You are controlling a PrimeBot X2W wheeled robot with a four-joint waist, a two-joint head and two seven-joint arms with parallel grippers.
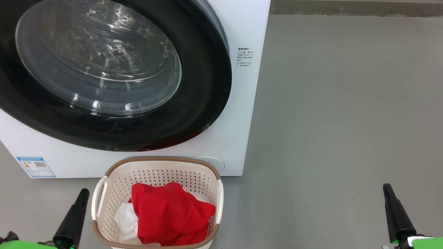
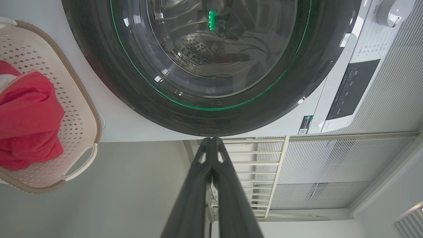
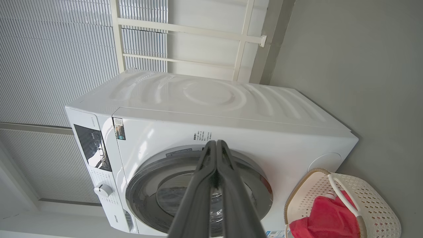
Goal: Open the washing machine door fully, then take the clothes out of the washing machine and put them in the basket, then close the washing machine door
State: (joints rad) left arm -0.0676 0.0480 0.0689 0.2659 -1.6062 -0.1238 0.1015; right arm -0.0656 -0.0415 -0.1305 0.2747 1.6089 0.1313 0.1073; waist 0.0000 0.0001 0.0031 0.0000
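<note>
The white washing machine (image 1: pixel 251 21) stands with its black-rimmed round door (image 1: pixel 205 78) shut flat against the front; the glass window shows the steel drum. In front of it on the floor sits the cream basket (image 1: pixel 160 167) holding red and white clothes (image 1: pixel 170 213). My left gripper (image 1: pixel 83 192) is shut and empty at the lower left, just left of the basket. My right gripper (image 1: pixel 386 189) is shut and empty at the lower right, well away from the basket. The left wrist view shows the door (image 2: pixel 297 82), the basket (image 2: pixel 82 119) and clothes (image 2: pixel 29 115); the right wrist view shows the machine (image 3: pixel 214 109) and basket (image 3: pixel 380 205).
Grey floor (image 1: pixel 368 114) spreads open to the right of the machine. A grey wall base (image 1: pixel 379 9) runs along the back. White slatted panels and a rail frame (image 3: pixel 185 29) stand behind the machine.
</note>
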